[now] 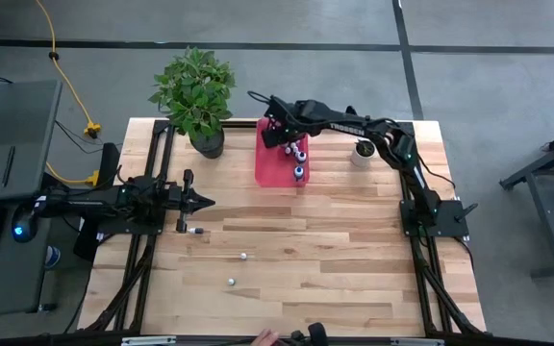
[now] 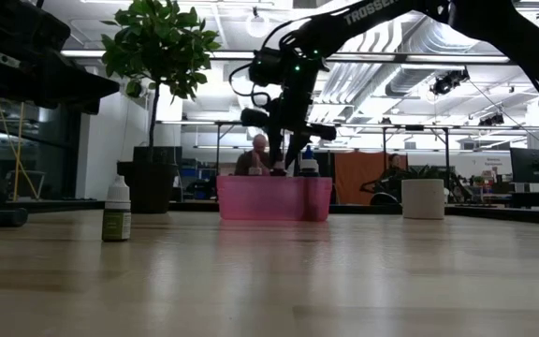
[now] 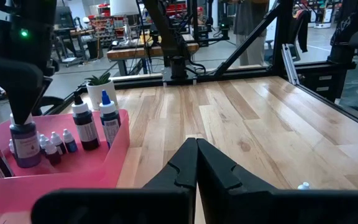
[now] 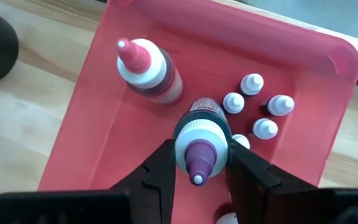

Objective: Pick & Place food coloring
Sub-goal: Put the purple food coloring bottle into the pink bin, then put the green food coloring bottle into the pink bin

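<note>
Food coloring bottles, small plastic droppers with white or coloured caps, are split between the shallow pink plastic tray (image 1: 279, 159) at the far side of the pale wooden table (image 1: 335, 269) and the open tabletop. Inside the tray stand several tiny white-capped bottles (image 4: 253, 106), a larger bottle with a red nozzle (image 4: 146, 67) and two taller dark bottles (image 3: 98, 121), so much of the sorting looks done. The right gripper (image 4: 197, 163) hangs over the tray with its fingers clamped on a purple-capped bottle (image 4: 199, 144), held upright just above the tray floor; by my reading this one is about to be set down and has not been released yet. At least three small bottles are left on the bare wood nearer the front: one just beside the left arm (image 1: 198, 231) and two further forward (image 1: 243, 257) (image 1: 231, 282). The left gripper (image 3: 196, 163) waits well above the table's left side, fingers pressed together and holding nothing.
</note>
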